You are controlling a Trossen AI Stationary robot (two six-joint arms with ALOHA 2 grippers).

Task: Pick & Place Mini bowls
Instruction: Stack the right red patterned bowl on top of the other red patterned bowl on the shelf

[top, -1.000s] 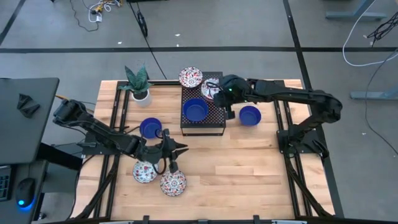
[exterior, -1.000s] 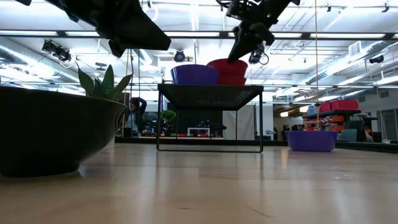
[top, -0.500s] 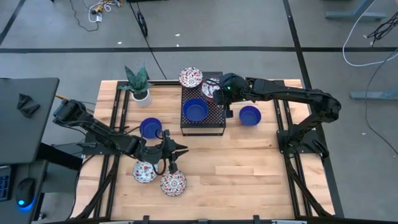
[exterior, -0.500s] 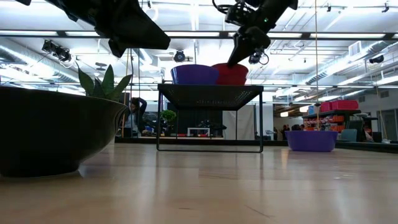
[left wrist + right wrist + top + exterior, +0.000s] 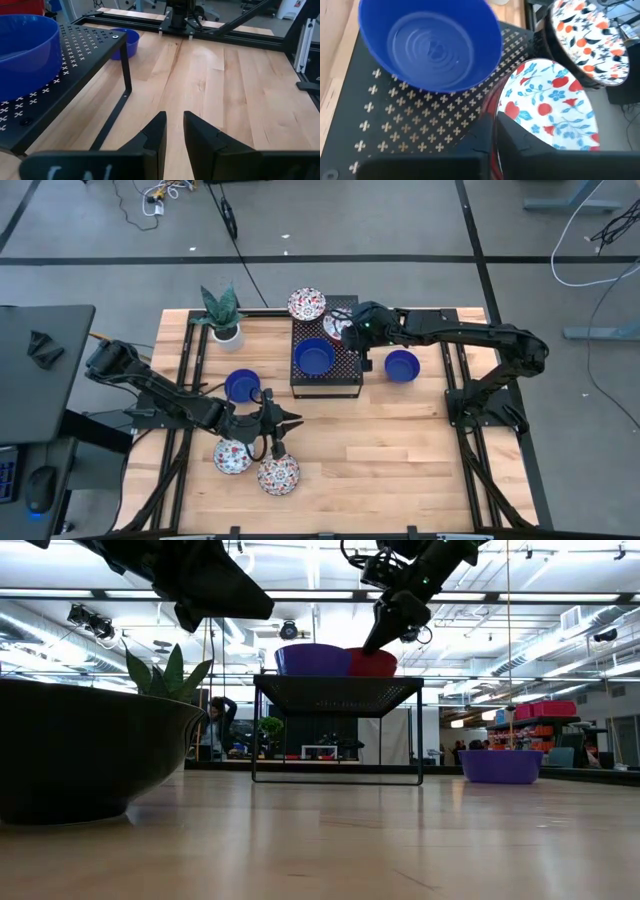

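Note:
A black perforated stand [image 5: 345, 372] stands mid-table. On it sits a blue mini bowl [image 5: 314, 357]. My right gripper [image 5: 350, 330] reaches over the stand's far right part, shut on a floral mini bowl [image 5: 336, 325], red outside in the low view [image 5: 372, 662]. Another floral bowl [image 5: 306, 304] sits at the stand's far left corner. Blue bowls rest on the table right [image 5: 402, 365] and left [image 5: 242, 385] of the stand. Two floral bowls [image 5: 232, 456] [image 5: 278, 475] lie near the front left. My left gripper [image 5: 288, 420] hovers above them, slightly open and holding nothing. My right gripper pinches the floral bowl's rim [image 5: 493, 114] on the side facing the table's front. One finger [image 5: 517, 137] is inside the bowl and the other [image 5: 476, 139] outside. The fingers slant down from the right. The bowl is upright, its base down at the stand's top [image 5: 372, 673].
A potted plant [image 5: 222, 315] stands at the table's far left. Black frame rails run along both sides [image 5: 190, 370] [image 5: 455, 370]. A dark bowl fills the low view's left foreground [image 5: 90, 755]. Bare wood lies in front of the stand [image 5: 380, 440].
My right gripper has moved down and slightly toward the table's left, lowering the floral bowl to the stand's top beside the blue bowl. Its hold on the rim has stayed the same.

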